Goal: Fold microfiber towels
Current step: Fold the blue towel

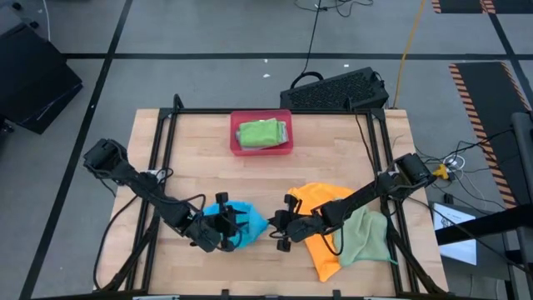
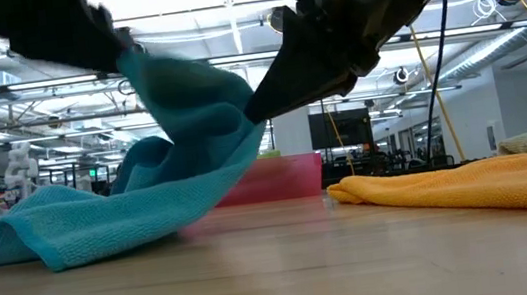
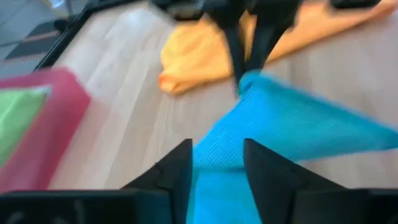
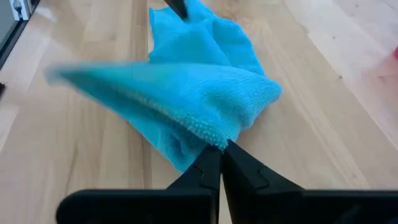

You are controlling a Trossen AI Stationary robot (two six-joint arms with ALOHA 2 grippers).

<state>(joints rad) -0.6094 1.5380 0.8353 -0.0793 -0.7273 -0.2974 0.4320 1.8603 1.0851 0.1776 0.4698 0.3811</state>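
A bright blue microfiber towel (image 1: 243, 222) lies bunched near the table's front, between my two grippers. My right gripper (image 4: 222, 155) is shut on its raised right end. My left gripper (image 3: 217, 169) stands open at the towel's left side, with blue cloth running between its fingers. An orange towel (image 1: 321, 218) lies spread at the front right, partly under a pale green towel (image 1: 366, 235). A folded green towel (image 1: 261, 132) lies in the pink-red tray (image 1: 236, 125). My right gripper pinches a thin edge of the blue towel (image 4: 219, 135) between its two fingertips. It comes from the table's right, slanting down. That end is lifted off the table, and the towel's left part (image 2: 52, 229) rests on the wood. My left gripper has blue cloth (image 3: 217, 155) between its parted fingers; I cannot tell whether they touch it.
The pink-red tray stands at the table's far middle. A black metal frame (image 1: 166, 125) runs round the tabletop. A dark keyboard-like object (image 1: 337, 87) lies beyond the far edge. Bare wood (image 1: 200, 167) lies between the tray and the towels.
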